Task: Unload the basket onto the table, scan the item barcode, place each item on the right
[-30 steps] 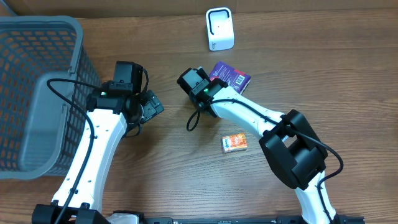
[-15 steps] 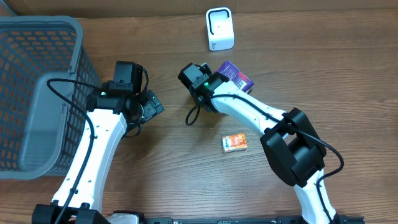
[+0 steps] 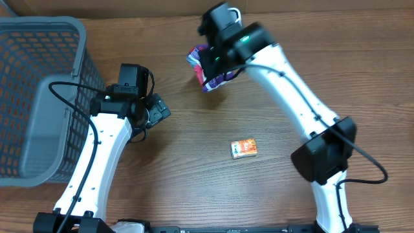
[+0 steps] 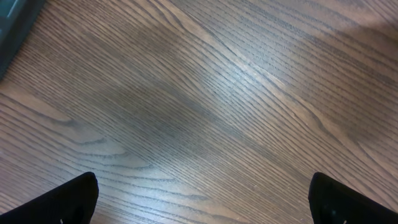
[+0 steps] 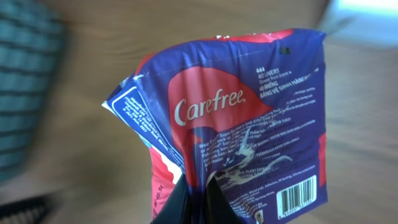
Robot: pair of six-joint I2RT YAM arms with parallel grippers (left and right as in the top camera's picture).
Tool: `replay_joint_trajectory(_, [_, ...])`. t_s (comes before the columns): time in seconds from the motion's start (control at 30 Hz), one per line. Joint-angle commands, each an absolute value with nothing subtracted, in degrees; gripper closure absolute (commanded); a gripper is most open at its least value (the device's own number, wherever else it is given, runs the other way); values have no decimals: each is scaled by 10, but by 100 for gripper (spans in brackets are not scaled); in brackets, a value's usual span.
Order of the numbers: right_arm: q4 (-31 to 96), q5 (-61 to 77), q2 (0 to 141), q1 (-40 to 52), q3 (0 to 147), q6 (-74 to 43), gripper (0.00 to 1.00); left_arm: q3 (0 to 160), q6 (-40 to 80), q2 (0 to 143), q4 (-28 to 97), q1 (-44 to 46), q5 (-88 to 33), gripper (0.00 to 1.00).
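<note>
My right gripper [image 3: 208,70] is shut on a purple and red Carefree packet [image 3: 204,71] and holds it up above the table, near the white scanner [image 3: 233,14], which the arm partly hides. In the right wrist view the packet [image 5: 242,118] fills the frame, pinched between the black fingers [image 5: 214,202]; its barcode [image 5: 300,194] shows at the lower right. A small orange box [image 3: 244,148] lies on the table. My left gripper [image 3: 157,111] hovers open over bare wood [image 4: 199,112], with only its fingertips [image 4: 71,199] showing in its wrist view.
A grey mesh basket [image 3: 39,97] stands at the left edge of the table. Brown cardboard lines the back edge.
The right gripper closed on the purple packet, lifted it off the table and swung it up and left toward the scanner. The left arm has not moved.
</note>
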State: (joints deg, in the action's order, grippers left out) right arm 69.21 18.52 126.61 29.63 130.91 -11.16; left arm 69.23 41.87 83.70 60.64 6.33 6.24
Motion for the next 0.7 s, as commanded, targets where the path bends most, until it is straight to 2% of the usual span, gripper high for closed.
replay_joint_trajectory(0.0, [703, 485, 1267, 250, 1297, -138, 96, 693, 424, 839, 606, 64, 62, 0])
replay_joint_trajectory(0.17, [695, 595, 1281, 222, 1214, -140, 96, 693, 424, 839, 606, 64, 62, 0])
replay_joint_trajectory(0.4, [560, 601, 1281, 215, 1059, -231, 96, 692, 424, 839, 606, 64, 62, 0])
replay_joint_trajectory(0.5, [550, 512, 1281, 200, 1031, -263, 92, 692, 424, 839, 606, 64, 62, 0])
replay_joint_trajectory(0.67, [598, 346, 1280, 161, 1034, -272, 76, 693, 424, 839, 606, 64, 61, 0])
